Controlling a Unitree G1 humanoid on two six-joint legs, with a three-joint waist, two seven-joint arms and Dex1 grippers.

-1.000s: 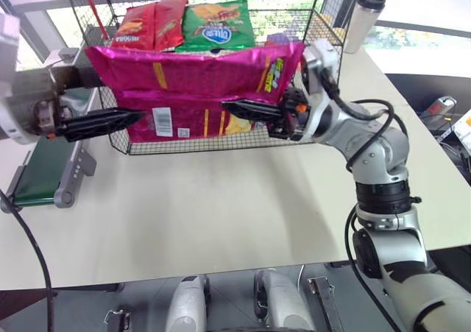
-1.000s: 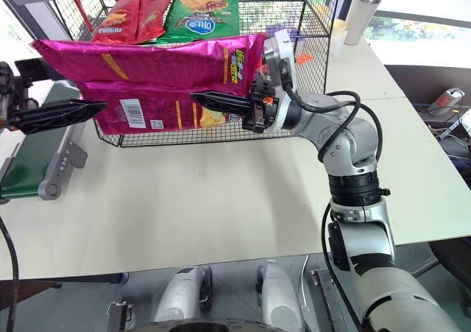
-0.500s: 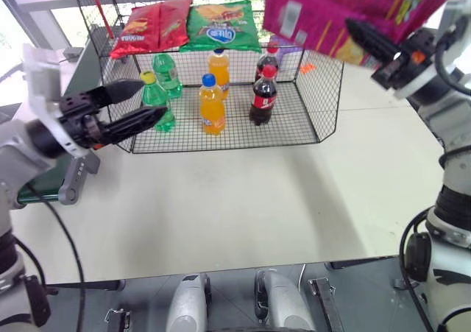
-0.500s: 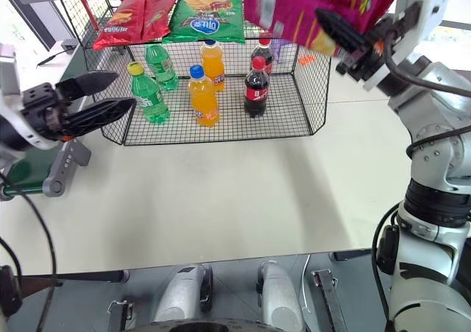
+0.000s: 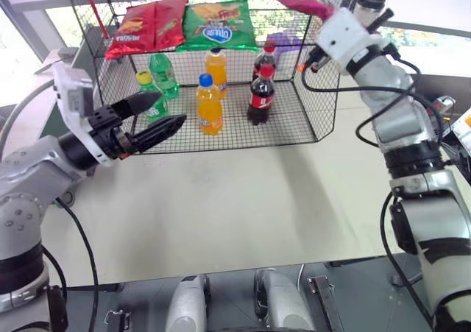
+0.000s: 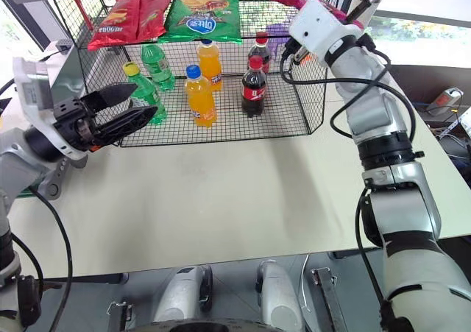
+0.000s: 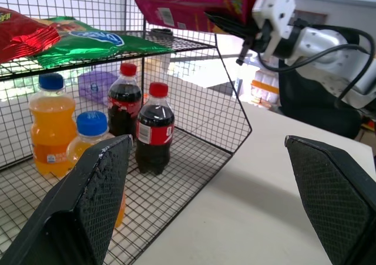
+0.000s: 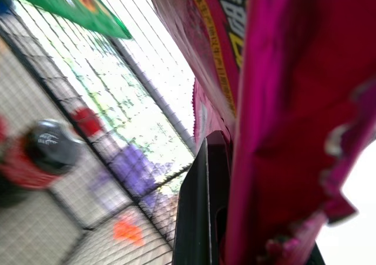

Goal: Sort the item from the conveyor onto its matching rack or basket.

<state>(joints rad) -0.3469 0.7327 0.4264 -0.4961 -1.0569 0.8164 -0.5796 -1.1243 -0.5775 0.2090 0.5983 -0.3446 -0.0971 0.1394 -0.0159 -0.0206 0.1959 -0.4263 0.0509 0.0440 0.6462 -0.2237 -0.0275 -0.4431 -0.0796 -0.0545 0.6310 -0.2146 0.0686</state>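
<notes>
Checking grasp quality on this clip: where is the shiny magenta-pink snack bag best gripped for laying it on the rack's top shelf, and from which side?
By its crimped end seam, from the open table side, as the right gripper has it. The shiny magenta-pink snack bag is flat and limp, so the thin seam fits between shut fingers, leaving the body free to trail over the black wire-mesh rack.

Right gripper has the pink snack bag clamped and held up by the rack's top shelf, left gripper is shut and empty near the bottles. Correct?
Not quite: the left gripper is open, not shut; the left wrist view shows its two black fingers spread wide with nothing between them. The rest stands: the right gripper is clamped on the pink snack bag, held up by the rack's top shelf.
</notes>
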